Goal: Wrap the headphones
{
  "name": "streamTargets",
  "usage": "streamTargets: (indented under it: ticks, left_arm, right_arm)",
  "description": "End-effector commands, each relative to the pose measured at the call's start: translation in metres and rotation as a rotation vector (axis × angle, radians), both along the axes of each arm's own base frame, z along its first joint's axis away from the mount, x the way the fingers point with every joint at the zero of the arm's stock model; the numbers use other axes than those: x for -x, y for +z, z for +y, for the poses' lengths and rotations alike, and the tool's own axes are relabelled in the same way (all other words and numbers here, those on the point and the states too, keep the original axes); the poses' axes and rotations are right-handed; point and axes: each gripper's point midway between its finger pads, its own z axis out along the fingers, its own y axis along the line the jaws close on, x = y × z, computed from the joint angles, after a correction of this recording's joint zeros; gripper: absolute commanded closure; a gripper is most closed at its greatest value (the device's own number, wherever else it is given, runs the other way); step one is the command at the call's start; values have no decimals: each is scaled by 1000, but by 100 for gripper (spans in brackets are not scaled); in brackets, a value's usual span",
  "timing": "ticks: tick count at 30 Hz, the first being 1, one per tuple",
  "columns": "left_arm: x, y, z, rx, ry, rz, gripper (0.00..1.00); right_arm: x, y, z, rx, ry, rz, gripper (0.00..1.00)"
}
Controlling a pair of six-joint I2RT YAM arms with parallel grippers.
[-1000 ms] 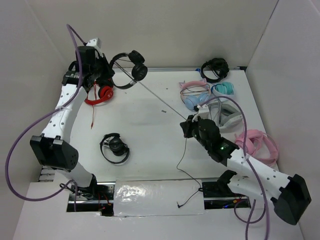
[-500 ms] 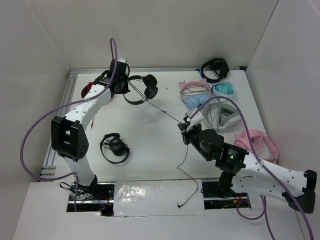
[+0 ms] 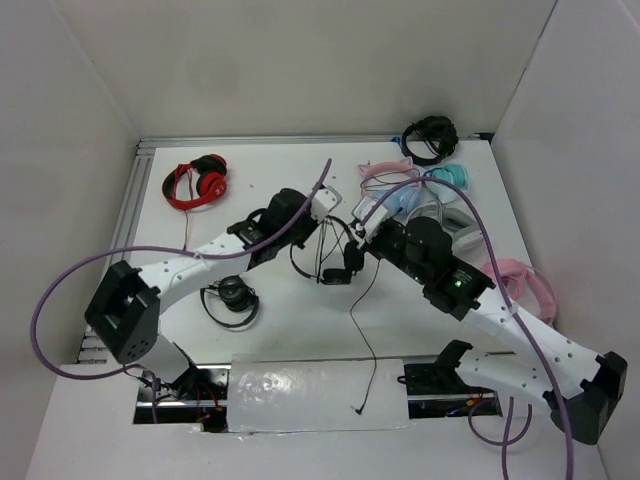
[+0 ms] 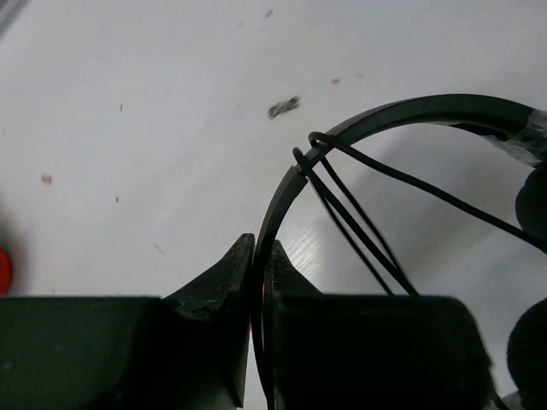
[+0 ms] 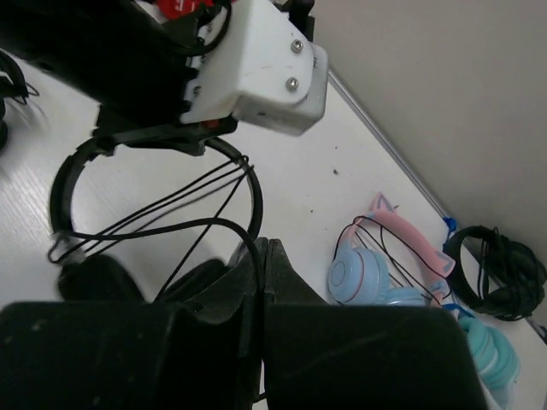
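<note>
1. Black thin-band headphones [image 4: 410,109] sit at the middle of the white tabletop [image 3: 270,165], where the two wrists meet.
2. Left claw [image 4: 259,254]: fingers pressed together on the headband [image 5: 58,184], pinching it edge-on near the middle of the arc. That part of the band throws a shadow on the surface below, so it is off the tabletop.
3. Right claw [image 5: 259,250]: fingers pressed together on the cable [image 5: 154,229]. It curves in from the far side of the headband and runs into the finger gap.
4. Several strands of cable cross the open arc of the headband and loop over its rim just beside the left claw's grip.
5. Earcups [image 5: 94,278]: both lie just beyond the right claw's fingertips in the right wrist view. Cannot tell if they touch the tabletop.
6. The loose rest of the cable trails from the right claw toward the near edge. The jack [image 3: 357,408] lies on the clear plastic sheet [image 3: 300,390] at the front.
7. Other pairs, all apart from the claws:
   - red-and-black headphones [image 3: 197,184], back left
   - small black pair [image 3: 230,293], beside the left forearm
   - pink-and-blue cat-ear pair [image 5: 376,265]
   - teal pair [image 3: 450,178]
   - another black pair [image 3: 430,138], back right corner
   - white pair [image 3: 460,235] and pink pair [image 3: 520,285], by the right arm
</note>
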Motion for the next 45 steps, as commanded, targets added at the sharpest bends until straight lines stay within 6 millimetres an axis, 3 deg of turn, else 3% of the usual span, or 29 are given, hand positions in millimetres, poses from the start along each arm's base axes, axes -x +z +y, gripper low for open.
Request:
streamTargets:
  ticks: [1,4,8,12,16,19,25,26,28,29,34,41,45]
  left_arm:
    - [13,67,-40,100,-185,-230,100]
    - [51,76,-60,147,-298,-239,100]
    - [83,80,-74,150,-408,-268,100]
    - [103,79,-77,142,-451,-284,100]
    - [128,98,-82,189,-521,-326,100]
    - [131,118,-80,243,-513,-361,100]
    - [121,183,-67,363,-375,-425,100]
    - [122,202,-67,394,-370,-445,100]
    - [123,214,-68,421,-361,-425,100]
    - [125,240,-70,459,-369,-439,100]
    - [121,265,-71,484,-337,-439,100]
    - [109,283,-66,490,-256,-441,100]
    - [111,309,-55,554,-223,-458,100]
  right_arm:
    - [-12,29,13,-28,85,-84,100]
    - [-34,15,5,-40,51,-35,100]
    - [-49,12,3,-70,61,-13,100]
    - [-68,6,-7,-103,29,25,100]
    - [-76,-9,-6,-100,72,85,100]
    - [-75,-24,0,-107,104,134,99]
    - [-57,-46,21,-165,240,187,89]
    - [-54,-45,26,-190,271,189,84]
    - [-43,-51,40,-223,370,231,79]
    - [-37,-51,51,-262,428,262,64]
    - [-28,-63,79,-306,517,331,58]
    - [-16,-109,115,-323,544,472,54]
    - [-5,-131,125,-364,547,561,54]
